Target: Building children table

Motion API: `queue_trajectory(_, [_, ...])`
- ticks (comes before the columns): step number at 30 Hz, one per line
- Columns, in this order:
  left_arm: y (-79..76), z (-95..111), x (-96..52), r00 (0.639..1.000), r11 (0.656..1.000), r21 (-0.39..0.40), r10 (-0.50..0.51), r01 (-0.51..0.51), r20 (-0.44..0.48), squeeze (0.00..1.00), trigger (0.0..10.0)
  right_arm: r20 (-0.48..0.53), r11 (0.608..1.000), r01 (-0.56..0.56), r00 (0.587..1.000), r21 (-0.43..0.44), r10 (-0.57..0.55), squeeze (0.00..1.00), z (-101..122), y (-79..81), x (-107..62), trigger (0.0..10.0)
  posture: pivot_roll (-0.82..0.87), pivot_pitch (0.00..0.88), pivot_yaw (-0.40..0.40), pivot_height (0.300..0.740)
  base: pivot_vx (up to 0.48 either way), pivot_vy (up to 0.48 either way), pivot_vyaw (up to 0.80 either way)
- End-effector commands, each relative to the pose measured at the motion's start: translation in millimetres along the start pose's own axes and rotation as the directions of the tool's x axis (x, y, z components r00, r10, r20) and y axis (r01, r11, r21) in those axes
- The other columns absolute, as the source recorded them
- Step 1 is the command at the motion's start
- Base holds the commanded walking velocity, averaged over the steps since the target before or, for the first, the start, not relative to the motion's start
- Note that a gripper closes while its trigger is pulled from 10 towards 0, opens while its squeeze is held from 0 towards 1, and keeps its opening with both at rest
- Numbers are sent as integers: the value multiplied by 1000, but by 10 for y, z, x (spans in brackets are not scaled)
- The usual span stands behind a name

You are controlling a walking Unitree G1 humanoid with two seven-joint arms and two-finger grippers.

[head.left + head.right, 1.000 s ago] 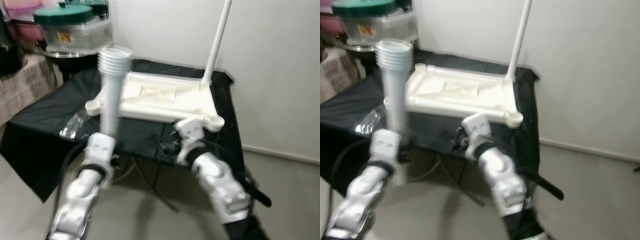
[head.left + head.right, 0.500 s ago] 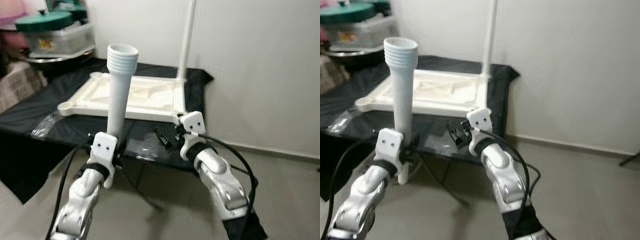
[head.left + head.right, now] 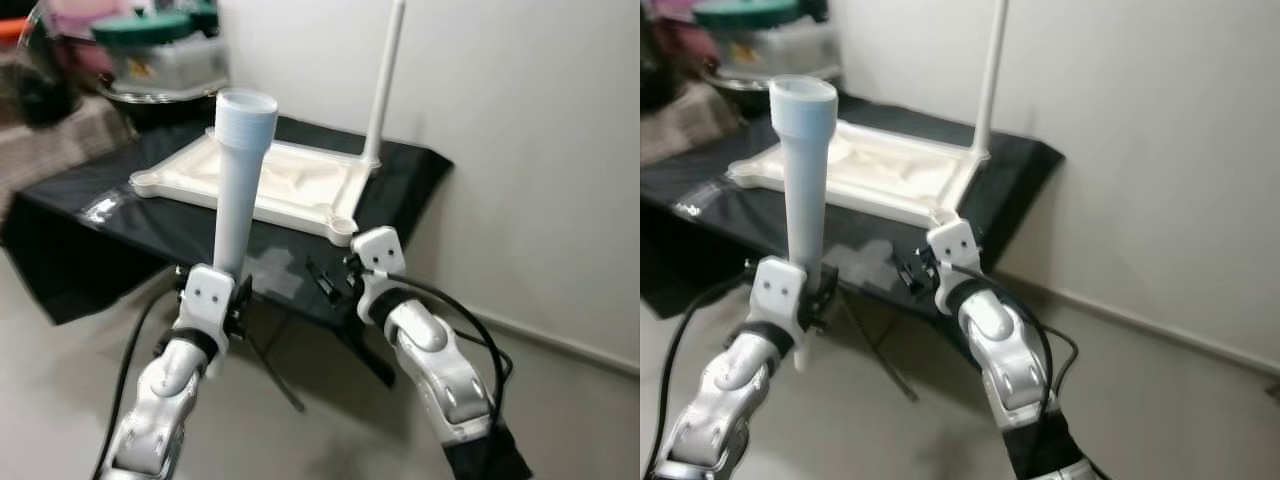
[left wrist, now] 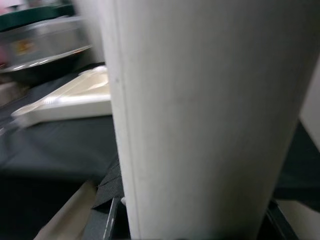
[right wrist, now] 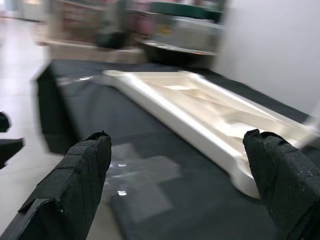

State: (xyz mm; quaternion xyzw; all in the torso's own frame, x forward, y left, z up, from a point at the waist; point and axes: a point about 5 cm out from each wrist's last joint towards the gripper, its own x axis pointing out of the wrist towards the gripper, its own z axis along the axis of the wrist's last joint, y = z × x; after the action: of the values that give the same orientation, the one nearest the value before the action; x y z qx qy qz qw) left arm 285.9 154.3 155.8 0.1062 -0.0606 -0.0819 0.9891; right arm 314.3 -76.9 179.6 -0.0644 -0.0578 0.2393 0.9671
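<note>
Left eye view: left tool (image 3: 232, 300) grips white table leg (image 3: 240, 180) upright; right tool (image 5: 180, 175) spread wide, empty. Next: seat leg into tabletop (image 3: 270, 180) corner socket (image 3: 341, 224).

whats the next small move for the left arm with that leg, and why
Probably carry the white leg forward over the empty near corner socket of the upturned tabletop. The left gripper holds it upright short of the table, one leg already stands at the far corner, and the right gripper is open.
</note>
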Motion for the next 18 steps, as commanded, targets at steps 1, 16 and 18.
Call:
queue_trajectory(1, [24, -15, -10, 1000, 1000, 9, 10, -10, -3, 0, 10000, 3, 1000, -10, 1000, 3, 10, 0, -3, 30, 6, 10000, -24, 0, -74, 740, 0, -480, 800])
queue_trajectory(16, [11, -56, 5, 1000, 999, 32, 17, -16, -26, 0, 10000, 21, 999, -20, 1000, 29, 19, 0, 28, -5, 10, 10000, -27, 0, -81, 740, 0, -403, 800])
queue_trajectory(18, [8, -58, 5, 999, 999, 32, 17, -16, -27, 0, 10000, 24, 999, -21, 1000, 34, 20, 0, 34, -8, 10, 10000, -27, 0, -81, 740, 0, -467, 800])
